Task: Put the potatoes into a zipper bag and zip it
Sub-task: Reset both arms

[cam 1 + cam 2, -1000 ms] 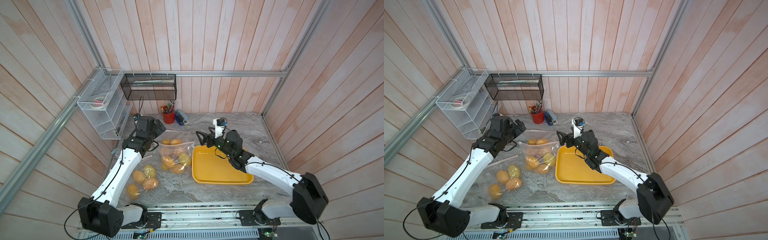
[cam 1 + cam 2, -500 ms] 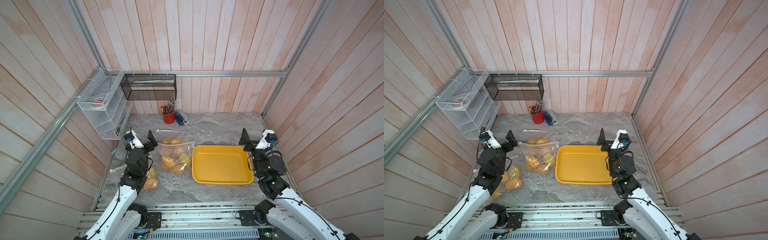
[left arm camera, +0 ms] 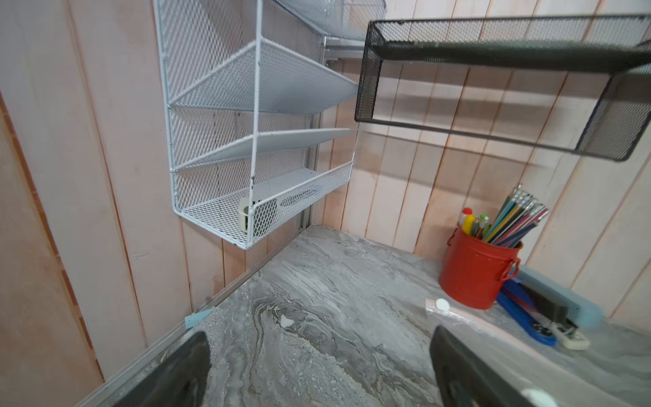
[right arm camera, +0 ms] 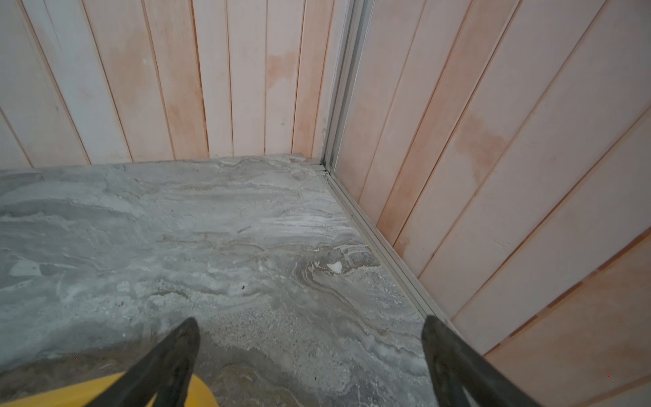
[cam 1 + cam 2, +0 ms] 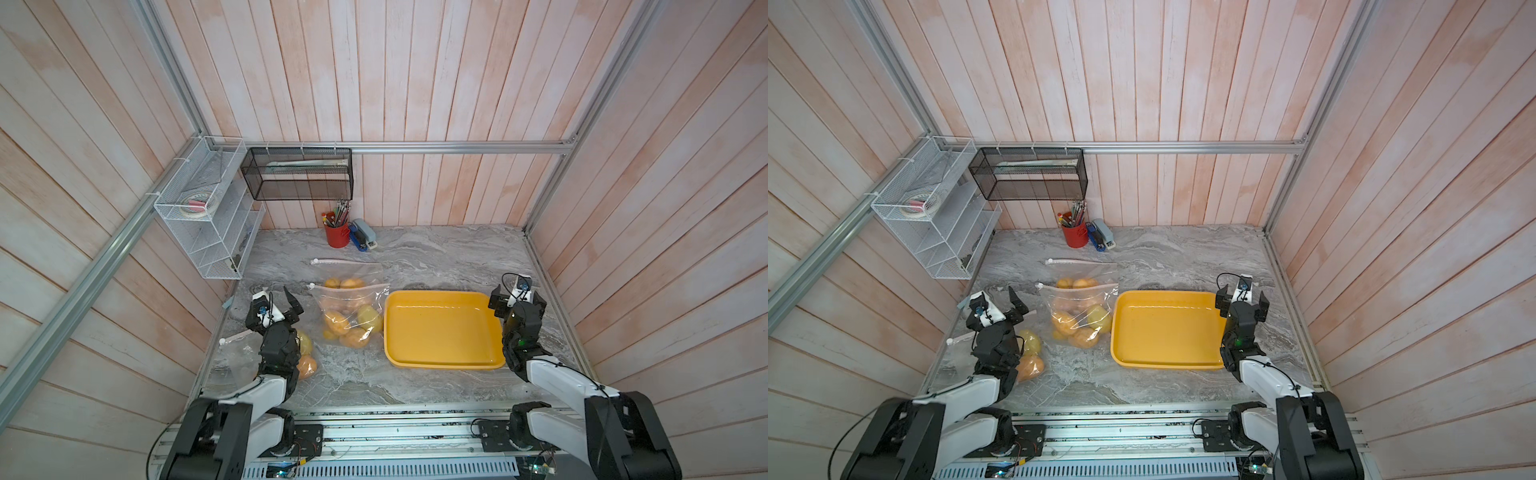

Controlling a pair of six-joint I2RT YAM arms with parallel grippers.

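most lumpy yellow-brown potatoes sat in a clear plastic zipper bag, at nine o'clock from the empty flat yellow plastic tray. i could not tell if it was zipped. more potatoes lay at seven o'clock, half hidden by the left arm. the left gripper and right gripper gaped wide, holding nothing.

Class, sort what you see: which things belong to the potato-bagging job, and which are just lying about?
Job: potatoes, zipper bag holding them, second zipper bag with potatoes behind.
Lying about: yellow tray, red pen pot, stapler, white wire rack, black mesh basket.
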